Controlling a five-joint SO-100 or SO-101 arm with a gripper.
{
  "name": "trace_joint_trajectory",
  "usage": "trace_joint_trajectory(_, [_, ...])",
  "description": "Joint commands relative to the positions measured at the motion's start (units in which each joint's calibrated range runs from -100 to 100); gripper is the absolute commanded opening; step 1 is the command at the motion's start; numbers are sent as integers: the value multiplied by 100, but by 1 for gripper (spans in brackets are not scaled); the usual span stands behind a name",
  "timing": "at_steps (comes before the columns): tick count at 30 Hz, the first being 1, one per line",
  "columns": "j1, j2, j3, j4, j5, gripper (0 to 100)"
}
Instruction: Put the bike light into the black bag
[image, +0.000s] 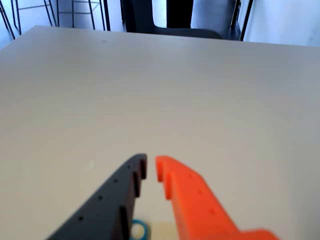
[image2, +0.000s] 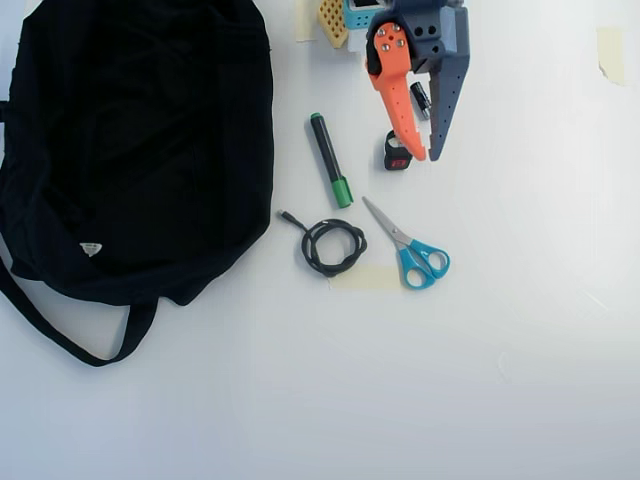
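In the overhead view the bike light, a small black box with a red face, lies on the white table just left of the orange fingertip, partly under it. My gripper reaches down from the top edge, its orange and dark grey fingers almost together with nothing between the tips. The black bag fills the upper left, and its strap loops below it. The wrist view shows the gripper above bare table; the bike light and the bag are out of that view.
A green marker, a coiled black cable and teal-handled scissors lie below the gripper. A small black-and-silver cylinder shows between the fingers. One scissor handle peeks in at the wrist view's bottom edge.
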Motion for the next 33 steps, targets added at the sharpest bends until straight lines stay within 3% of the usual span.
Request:
trace_joint_trajectory(1, [161, 396, -550, -125, 39, 2])
trace_joint_trajectory(15, [385, 446, 285, -676, 75, 2])
trace_joint_trajectory(24, [64, 338, 1112, -581, 2157, 2])
trace_joint_trajectory(28, [-4, 329, 1534, -538, 2561, 2])
trace_joint_trajectory(33, [-26, 329, 1229, 728, 2923, 2])
